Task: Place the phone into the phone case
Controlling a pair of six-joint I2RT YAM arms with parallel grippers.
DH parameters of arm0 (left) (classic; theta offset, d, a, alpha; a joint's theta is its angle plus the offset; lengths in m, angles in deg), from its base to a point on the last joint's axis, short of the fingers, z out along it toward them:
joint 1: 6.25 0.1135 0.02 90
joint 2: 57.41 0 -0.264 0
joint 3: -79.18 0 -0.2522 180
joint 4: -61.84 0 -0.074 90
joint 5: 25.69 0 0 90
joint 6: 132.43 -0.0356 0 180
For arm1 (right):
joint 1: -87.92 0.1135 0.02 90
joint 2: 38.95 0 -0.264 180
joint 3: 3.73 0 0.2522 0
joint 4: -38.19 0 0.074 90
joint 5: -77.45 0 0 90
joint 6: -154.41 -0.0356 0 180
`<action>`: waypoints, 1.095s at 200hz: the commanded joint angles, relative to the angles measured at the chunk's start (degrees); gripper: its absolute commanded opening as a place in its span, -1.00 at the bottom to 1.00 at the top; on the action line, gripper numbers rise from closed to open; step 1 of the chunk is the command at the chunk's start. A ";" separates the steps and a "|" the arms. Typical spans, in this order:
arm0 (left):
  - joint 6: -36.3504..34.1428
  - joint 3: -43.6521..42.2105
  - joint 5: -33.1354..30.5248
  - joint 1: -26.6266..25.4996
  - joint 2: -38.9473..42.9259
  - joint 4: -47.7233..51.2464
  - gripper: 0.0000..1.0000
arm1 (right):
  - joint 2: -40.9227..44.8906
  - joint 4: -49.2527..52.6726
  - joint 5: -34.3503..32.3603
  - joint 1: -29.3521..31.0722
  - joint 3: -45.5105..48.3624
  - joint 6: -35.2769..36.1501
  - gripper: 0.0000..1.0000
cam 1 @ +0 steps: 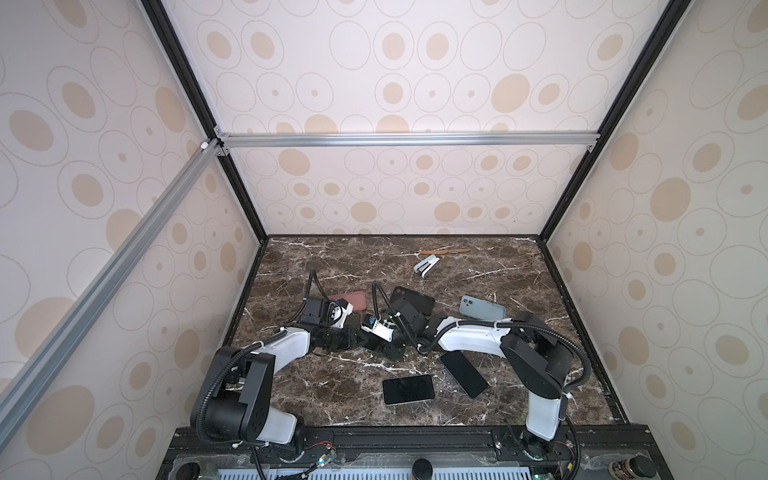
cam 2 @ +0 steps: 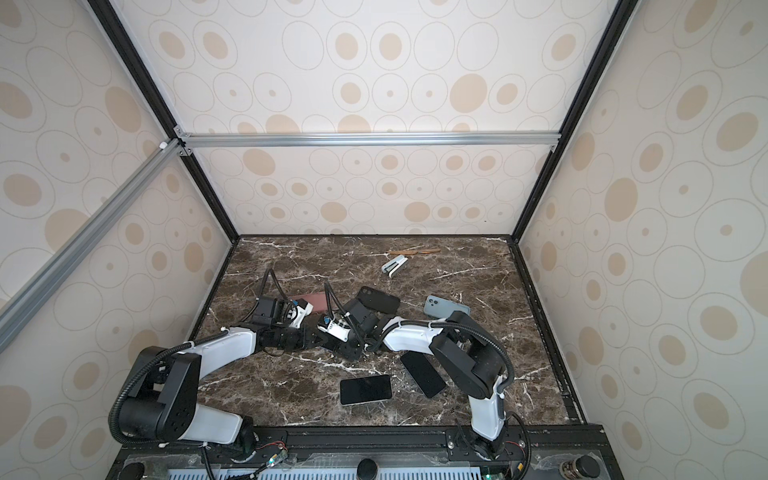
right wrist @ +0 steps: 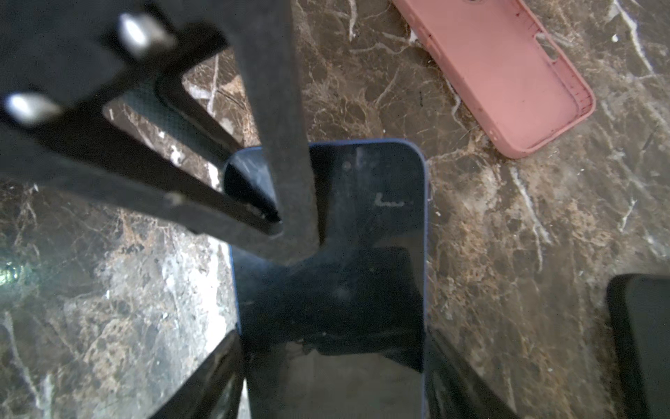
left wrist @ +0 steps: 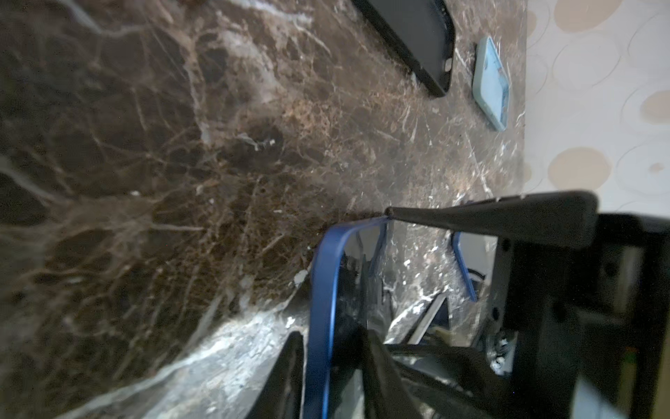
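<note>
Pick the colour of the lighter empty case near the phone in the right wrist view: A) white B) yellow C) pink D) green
C: the pink case lies hollow side up on the marble table, apart from the blue-edged phone.

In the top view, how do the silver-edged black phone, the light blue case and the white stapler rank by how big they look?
1. silver-edged black phone: largest, though it lies nearest the camera, which flatters it.
2. light blue case: slightly smaller.
3. white stapler: clearly smallest.
</note>
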 commanded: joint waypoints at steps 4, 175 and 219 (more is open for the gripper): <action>-0.92 1.29 1.91 -0.42 -0.49 -0.45 -0.71 | 2.53 -2.70 2.13 0.25 0.38 -0.06 0.01; 14.26 7.56 -6.10 -0.34 36.02 -10.67 -1.00 | 31.06 -6.00 12.89 -9.02 -3.45 -18.83 0.89; 20.65 10.05 -5.03 -0.28 42.24 -21.83 -1.00 | 34.35 -14.11 25.09 -16.66 -6.29 -31.34 0.54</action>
